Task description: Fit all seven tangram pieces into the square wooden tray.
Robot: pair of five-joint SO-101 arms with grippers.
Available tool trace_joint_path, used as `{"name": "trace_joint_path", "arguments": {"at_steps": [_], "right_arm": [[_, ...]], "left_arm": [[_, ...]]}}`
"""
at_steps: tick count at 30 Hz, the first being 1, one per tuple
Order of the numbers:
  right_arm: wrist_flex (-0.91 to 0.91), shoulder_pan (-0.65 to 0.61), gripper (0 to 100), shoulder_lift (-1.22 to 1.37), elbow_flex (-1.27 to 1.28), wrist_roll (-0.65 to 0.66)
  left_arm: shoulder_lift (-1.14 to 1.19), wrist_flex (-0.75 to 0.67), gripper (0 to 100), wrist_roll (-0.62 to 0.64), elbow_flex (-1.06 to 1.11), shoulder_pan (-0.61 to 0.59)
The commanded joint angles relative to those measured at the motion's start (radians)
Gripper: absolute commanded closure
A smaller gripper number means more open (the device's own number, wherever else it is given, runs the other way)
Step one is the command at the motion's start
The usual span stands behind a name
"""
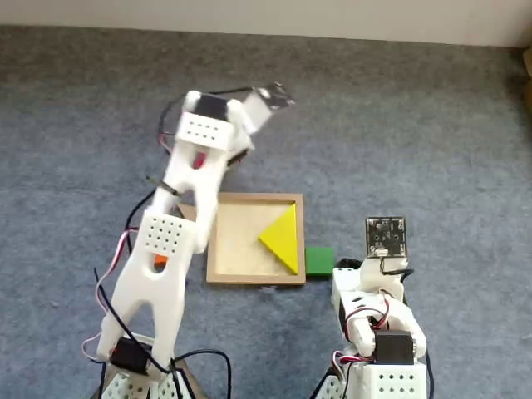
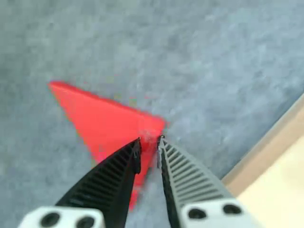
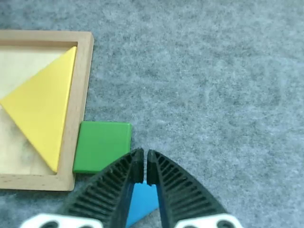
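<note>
Left gripper [image 2: 148, 141]: fingers only narrowly parted, tips over one corner of the red triangle [image 2: 102, 116], which lies flat on the grey carpet [image 2: 199, 57]; cannot tell if they touch it. Right gripper [image 3: 145, 152]: fingers all but closed, holding nothing, poised over a blue piece [image 3: 141, 202] on the carpet just beside the green square [image 3: 102, 146]. Green square sits against the outer rim of the wooden tray [image 3: 85, 71]; yellow triangle [image 3: 40, 102] lies inside the tray along that same side.
</note>
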Motion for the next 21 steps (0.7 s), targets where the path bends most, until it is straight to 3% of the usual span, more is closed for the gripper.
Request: {"name": "trace_joint_path", "arguments": {"at_steps": [1,5,10,16,21], "right_arm": [[-0.012,0.01,97.0,-0.005,0.09,0.011],[-0.012,0.01,97.1,-0.005,0.09,0.011],[-0.012,0.01,97.1,-0.005,0.09,0.011],[-0.012,0.01,97.1,-0.004,0.09,0.011],[-0.012,0.01,97.1,-0.004,0.09,0.011]], "left_arm": [[-0.013,0.032,92,0.021,-0.159,-0.054],[-0.01,0.012,92,0.137,-0.22,-0.079],[-0.008,-0.132,91,0.298,-0.183,-0.097],[-0.008,-0.275,76,0.407,-0.045,-0.093],[-0.008,-0.382,74,0.448,0.064,-0.09]]}}
